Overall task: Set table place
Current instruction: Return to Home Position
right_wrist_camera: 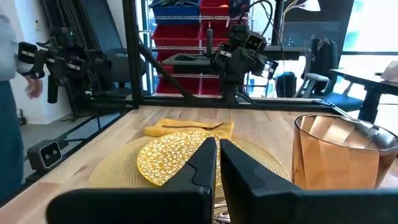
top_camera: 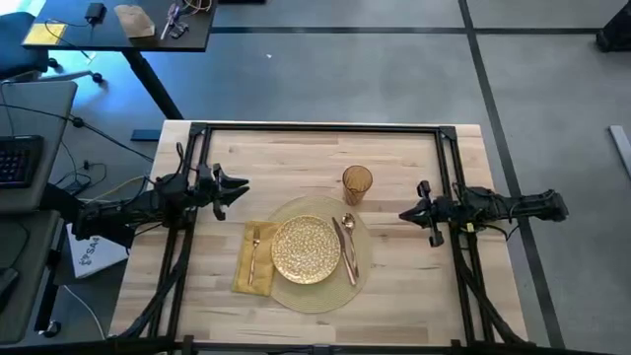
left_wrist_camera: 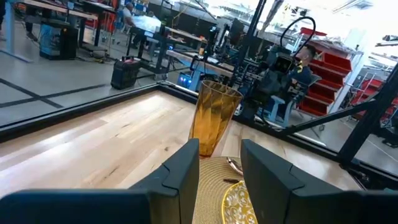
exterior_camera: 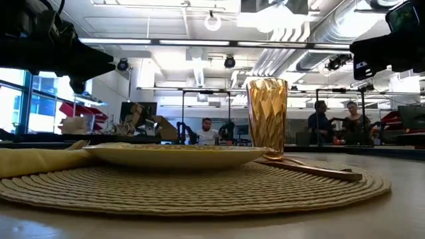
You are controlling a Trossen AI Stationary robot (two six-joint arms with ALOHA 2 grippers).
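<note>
Place setting (top_camera: 306, 298) on the light wood plank table (top_camera: 414, 306): the left gripper (top_camera: 235, 192), fingers parted and empty, hovers near the yellow cloth napkin (top_camera: 245, 281); the right gripper (top_camera: 409, 212), fingers almost together and empty, hovers beyond the round tan woven placemat (top_camera: 357, 281). Between them the amber ribbed glass (top_camera: 357, 182) stands upright; a low sideways swing could topple it onto the gold speckled plate (top_camera: 306, 248).

Grey floor (top_camera: 394, 69) with dark seams fills the top of the high view, and a small dark table (top_camera: 99, 37) stands upper left. In the low view, ceiling pipes (exterior_camera: 292, 46) run overhead, windows (exterior_camera: 13, 99) glow far left, and people (exterior_camera: 207, 133) sit mid-frame.
</note>
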